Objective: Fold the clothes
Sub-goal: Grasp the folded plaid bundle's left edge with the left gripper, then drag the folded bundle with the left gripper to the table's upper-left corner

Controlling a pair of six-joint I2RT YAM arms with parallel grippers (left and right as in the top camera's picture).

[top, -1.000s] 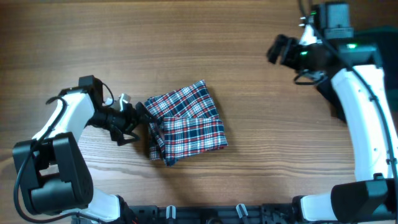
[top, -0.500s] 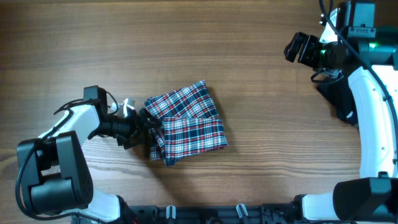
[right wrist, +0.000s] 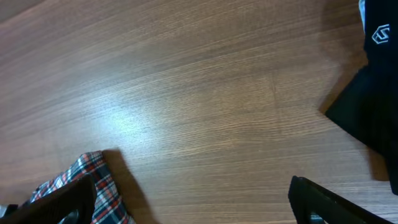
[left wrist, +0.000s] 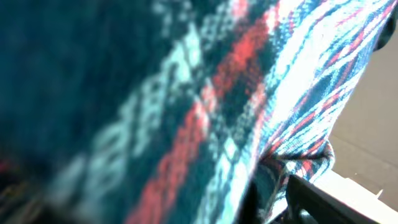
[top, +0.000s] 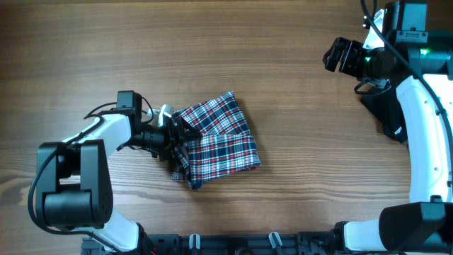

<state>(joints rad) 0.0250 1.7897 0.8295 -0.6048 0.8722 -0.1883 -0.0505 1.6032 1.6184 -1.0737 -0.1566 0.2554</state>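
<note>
Plaid shirt (top: 216, 138), folded near-square and skewed, meets wide-spread left gripper (top: 175, 133); right gripper (top: 333, 55) gapes empty.

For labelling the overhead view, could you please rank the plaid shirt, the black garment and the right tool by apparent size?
1. plaid shirt
2. black garment, though the right arm hides part of it
3. right tool, clearly smallest
</note>
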